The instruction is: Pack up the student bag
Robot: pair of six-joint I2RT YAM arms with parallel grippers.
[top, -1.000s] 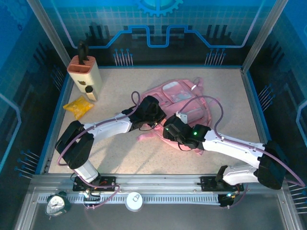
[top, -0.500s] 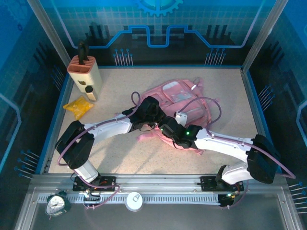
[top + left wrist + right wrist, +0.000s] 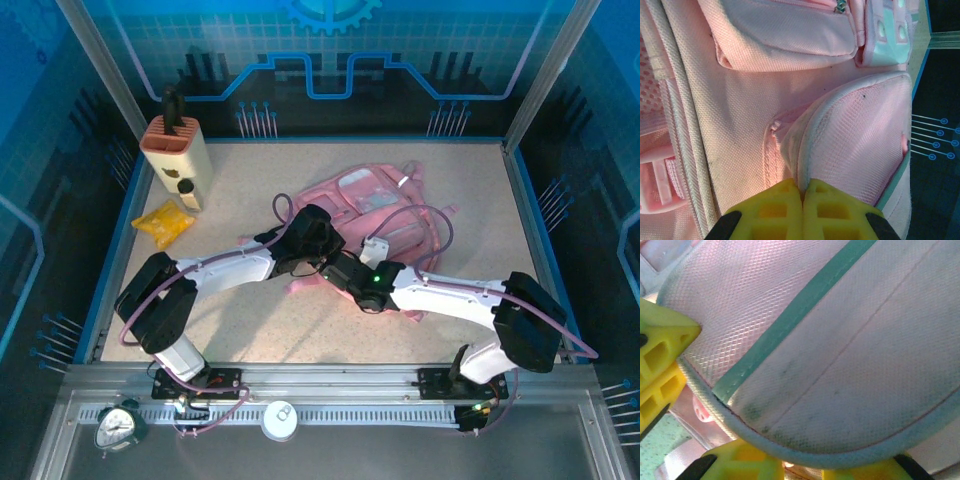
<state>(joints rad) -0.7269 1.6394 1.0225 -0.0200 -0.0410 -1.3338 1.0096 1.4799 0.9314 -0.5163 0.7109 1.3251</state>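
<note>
The student bag (image 3: 385, 200), a soft pink backpack with pale pockets, lies flat in the middle of the table. My left gripper (image 3: 803, 192) is shut on the rim of a mesh-faced pocket (image 3: 860, 140), and the fabric edge is pinched between its yellow fingertips. From above, the left gripper (image 3: 322, 258) sits on the bag's near-left corner. My right gripper (image 3: 340, 270) is right beside it. In the right wrist view a pale flap (image 3: 850, 365) with a teal stripe lies across the right gripper (image 3: 803, 471). It hides the fingertips, and only a narrow gap shows between them.
A beige and orange holder (image 3: 177, 150) stands at the back left, with a small yellow packet (image 3: 164, 222) in front of it. An alarm clock (image 3: 119, 428) and a white round disc (image 3: 280, 420) sit on the front rail. Blue walls ring the table.
My right arm has slid left along the bag's near edge until its gripper meets the left one, and its jaws have narrowed. The left gripper has kept its hold and its place.
</note>
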